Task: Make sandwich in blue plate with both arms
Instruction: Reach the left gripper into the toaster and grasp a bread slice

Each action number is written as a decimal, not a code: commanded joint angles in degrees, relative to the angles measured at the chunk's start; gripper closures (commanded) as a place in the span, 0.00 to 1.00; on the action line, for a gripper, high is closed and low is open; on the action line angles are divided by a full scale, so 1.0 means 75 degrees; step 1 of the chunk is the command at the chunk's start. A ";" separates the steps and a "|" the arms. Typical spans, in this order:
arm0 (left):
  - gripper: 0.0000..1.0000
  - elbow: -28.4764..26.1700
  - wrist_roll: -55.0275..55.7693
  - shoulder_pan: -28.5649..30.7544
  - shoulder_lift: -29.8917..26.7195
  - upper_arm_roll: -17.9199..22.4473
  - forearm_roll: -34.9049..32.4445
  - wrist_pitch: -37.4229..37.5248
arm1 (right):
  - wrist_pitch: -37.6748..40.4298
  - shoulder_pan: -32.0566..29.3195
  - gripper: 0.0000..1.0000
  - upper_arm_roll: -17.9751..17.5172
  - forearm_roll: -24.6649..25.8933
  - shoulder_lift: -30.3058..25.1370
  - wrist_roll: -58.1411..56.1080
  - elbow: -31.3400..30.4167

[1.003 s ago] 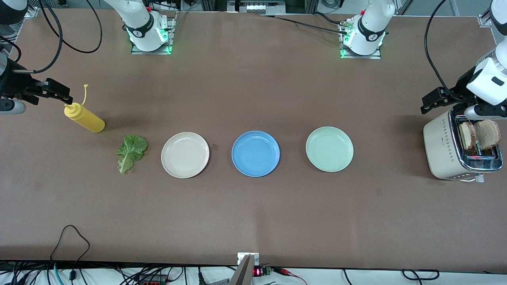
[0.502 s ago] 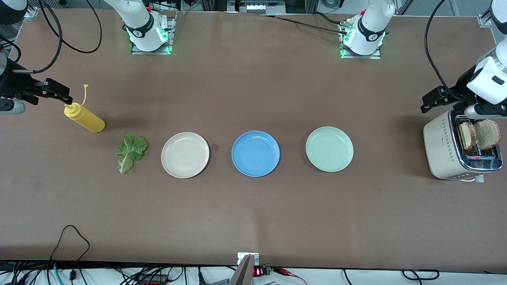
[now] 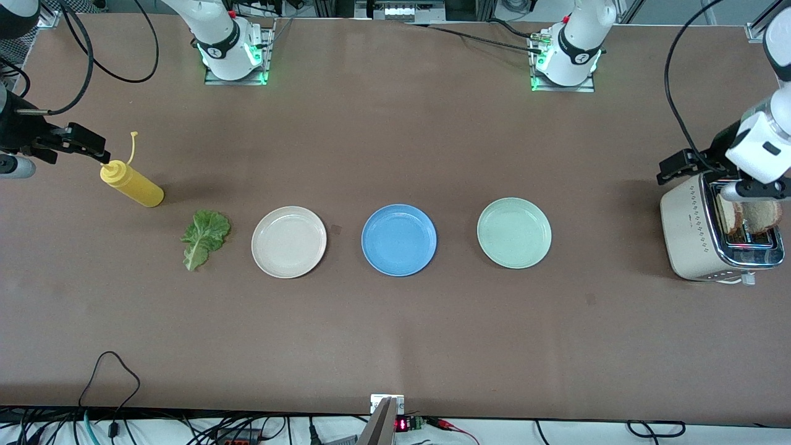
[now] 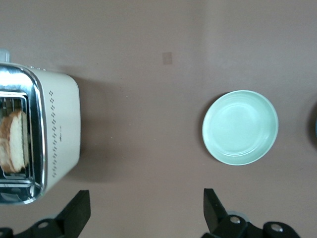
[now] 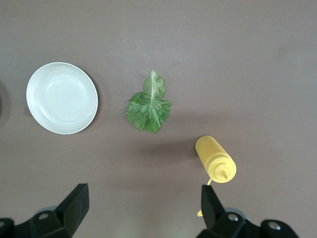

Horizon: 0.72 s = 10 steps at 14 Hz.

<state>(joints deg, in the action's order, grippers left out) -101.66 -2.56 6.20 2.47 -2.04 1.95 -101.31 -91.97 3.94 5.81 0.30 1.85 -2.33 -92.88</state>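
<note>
Front view: unlabelled yellow bottle (image 3: 131,183)

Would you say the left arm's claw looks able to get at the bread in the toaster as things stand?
Probably yes. The left claw is open and hangs over the toaster, whose bread slices stick up out of the slots. Nothing lies between claw and bread.

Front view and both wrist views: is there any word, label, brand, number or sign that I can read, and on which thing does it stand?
No text can be read.
Toaster: rows of small marks on its side, too small to read.
Small box at the table edge: a red lit display, too small to read.
Arm bases: a dark band with a mark, unreadable.
Blue plate, yellow squeeze bottle: no writing.
</note>
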 commanded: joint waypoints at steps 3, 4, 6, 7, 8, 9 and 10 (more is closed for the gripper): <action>0.00 0.0874 -0.0760 0.0824 0.1134 0.0014 0.0080 0.0114 | -0.0053 -0.0045 0.00 -0.0013 -0.0087 0.0000 0.0006 0.0044; 0.00 0.0921 -0.0760 0.0907 0.1240 0.0014 0.0057 0.0114 | -0.0065 -0.0045 0.00 -0.0013 -0.0087 0.0000 0.0006 0.0044; 0.00 0.1108 -0.1016 0.1024 0.1474 0.0026 -0.0013 0.0102 | -0.0065 -0.0045 0.00 -0.0013 -0.0087 0.0000 0.0006 0.0044; 0.00 0.1260 -0.1436 0.1175 0.1626 0.0026 -0.0014 0.0091 | -0.0065 -0.0045 0.00 -0.0001 -0.0087 0.0000 0.0006 0.0044; 0.00 0.1378 -0.1788 0.1247 0.1790 0.0026 -0.0014 0.0090 | -0.0077 -0.0045 0.00 -0.0013 -0.0087 0.0000 0.0006 0.0044; 0.00 0.1414 -0.2059 0.1386 0.1931 0.0026 -0.0014 0.0067 | -0.0088 -0.0045 0.00 -0.0013 -0.0087 0.0000 0.0006 0.0044; 0.00 0.1414 -0.2224 0.1527 0.2013 0.0026 -0.0014 0.0055 | -0.0100 -0.0045 0.00 -0.0013 -0.0087 0.0000 0.0006 0.0044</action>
<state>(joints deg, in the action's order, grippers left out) -93.83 -15.11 15.63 14.77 -1.58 1.95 -101.42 -92.40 3.91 5.87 0.30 1.88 -2.33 -92.87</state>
